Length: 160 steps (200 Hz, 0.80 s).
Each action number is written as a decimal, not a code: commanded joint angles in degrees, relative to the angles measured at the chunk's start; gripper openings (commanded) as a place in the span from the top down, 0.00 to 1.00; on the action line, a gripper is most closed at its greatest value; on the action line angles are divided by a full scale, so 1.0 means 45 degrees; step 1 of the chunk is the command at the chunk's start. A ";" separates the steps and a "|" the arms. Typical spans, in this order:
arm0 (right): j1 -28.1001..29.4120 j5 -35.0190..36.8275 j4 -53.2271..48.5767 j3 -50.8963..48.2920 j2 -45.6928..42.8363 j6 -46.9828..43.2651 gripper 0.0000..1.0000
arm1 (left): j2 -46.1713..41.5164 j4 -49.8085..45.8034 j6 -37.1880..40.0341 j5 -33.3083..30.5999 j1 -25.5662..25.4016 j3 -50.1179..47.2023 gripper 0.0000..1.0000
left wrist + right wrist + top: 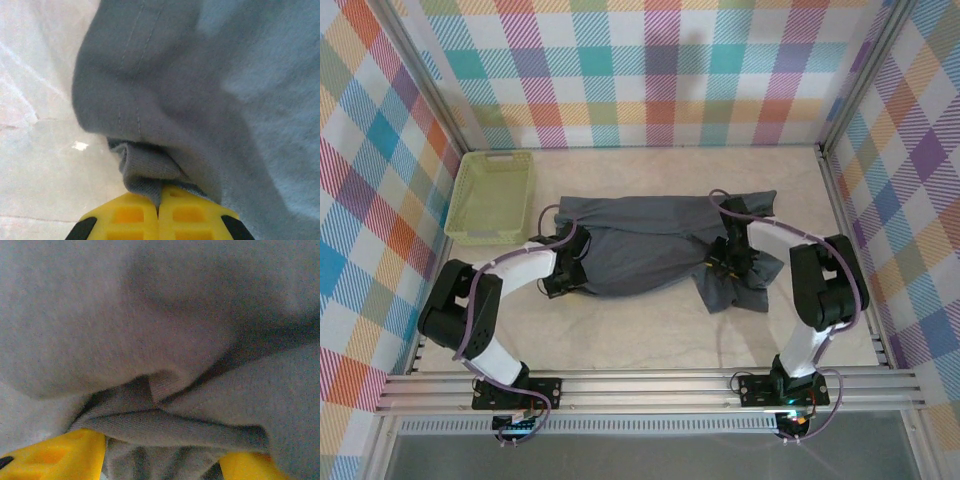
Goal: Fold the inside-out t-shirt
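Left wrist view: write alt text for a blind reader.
The yellow left gripper is shut on a fold of the grey t-shirt, which bulges above it. Pale table shows at left.

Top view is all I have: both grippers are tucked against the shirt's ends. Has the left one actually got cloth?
Observer: Yes. In the left wrist view the left gripper is shut, with a small fold of the shirt pinched between its yellow fingers.
Operator: And the right one?
Observer: The right gripper is open in its wrist view; its fingers stand apart, with a rolled ridge of cloth lying across the gap.
Operator: Which part has the left got?
Observer: An edge with a double row of stitching just above the pinch, probably a hem.
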 commanded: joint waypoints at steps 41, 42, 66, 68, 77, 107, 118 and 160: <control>0.0083 0.0995 -0.0947 -0.1622 -0.2613 -0.0667 0.36 | 0.0000 0.1964 0.0261 0.0377 0.0136 -0.0309 0.98; 0.0099 0.1026 -0.1017 -0.1683 -0.2699 -0.0654 0.36 | -0.0006 0.1959 0.0261 0.0383 0.0136 -0.0319 0.98; 0.0365 0.1638 -0.2195 -0.2994 -0.4735 -0.0174 0.35 | -0.0205 0.1986 0.0249 0.0382 0.0136 -0.0547 0.98; 0.0383 0.1657 -0.2253 -0.3120 -0.4922 -0.0124 0.35 | -0.0231 0.2001 0.0238 0.0388 0.0136 -0.0574 0.98; 0.0398 0.1721 -0.2558 -0.3617 -0.5608 0.0121 0.35 | -0.0282 0.2002 0.0223 0.0309 0.0136 -0.0603 0.98; 0.0389 0.2124 -0.3058 -0.4786 -0.6946 0.0862 0.37 | -0.0270 0.2070 0.0239 0.0044 0.0136 -0.0604 0.98; 0.0389 0.2414 -0.3052 -0.4950 -0.6918 0.1035 0.37 | -0.0229 0.2070 0.0279 0.0004 0.0156 -0.0555 0.98; 0.0391 0.2571 -0.2428 -0.4614 -0.5394 0.1195 0.42 | -0.0221 0.2023 0.0374 0.0058 0.0224 -0.0422 0.99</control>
